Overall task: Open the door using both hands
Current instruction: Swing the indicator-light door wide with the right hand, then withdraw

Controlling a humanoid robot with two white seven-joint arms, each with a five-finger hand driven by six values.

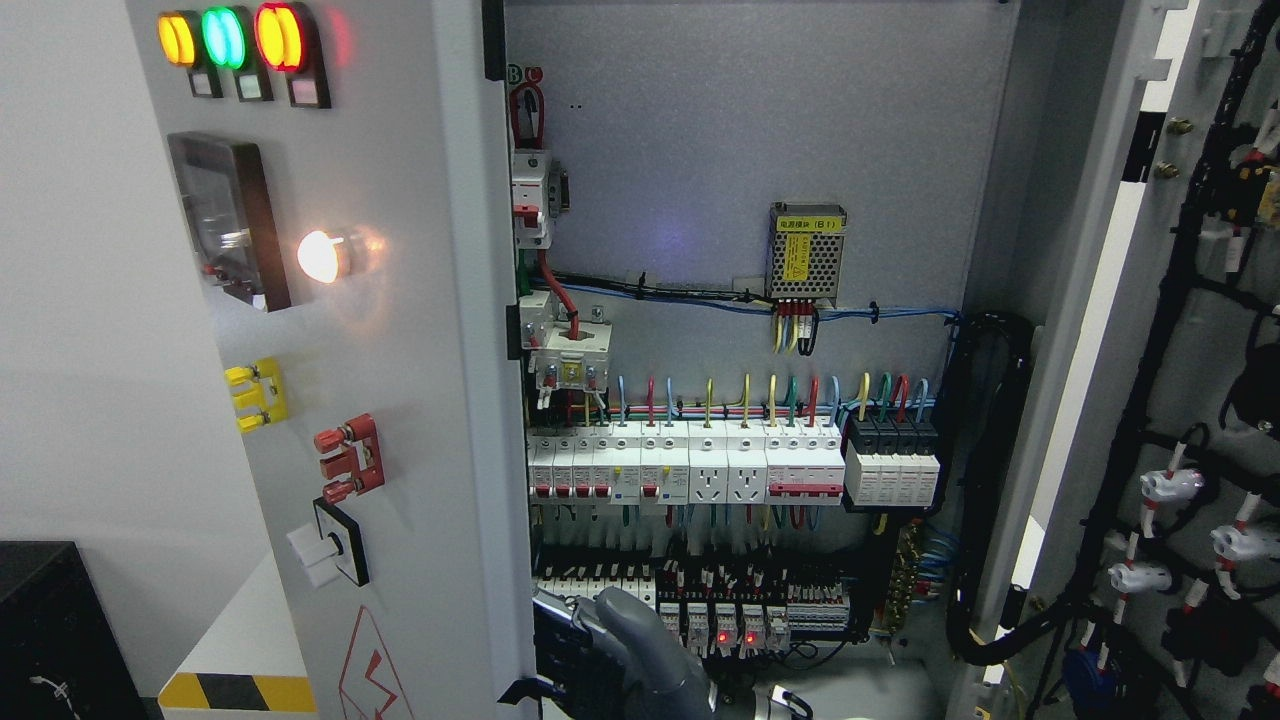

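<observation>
Inside, breakers (690,475) sit behind the hand (625,655) by the left door (400,400).

Cabinet backplate (700,120) carries the gear: breaker row (690,465) across its middle, power supply (806,255) upper right, probably relays (730,615) along bottom edge.

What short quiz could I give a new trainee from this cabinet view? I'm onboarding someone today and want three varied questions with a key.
1. True or false: both cabinet doors stand open.
2. How many indicator lamps sit in the top row of the left door?
3. The power supply module is mounted: A) on the right door, B) on the back panel, C) on the floor.

Key: 1 true; 2 three, namely amber, green and red; 3 B. One robot hand shows at the bottom.
</observation>
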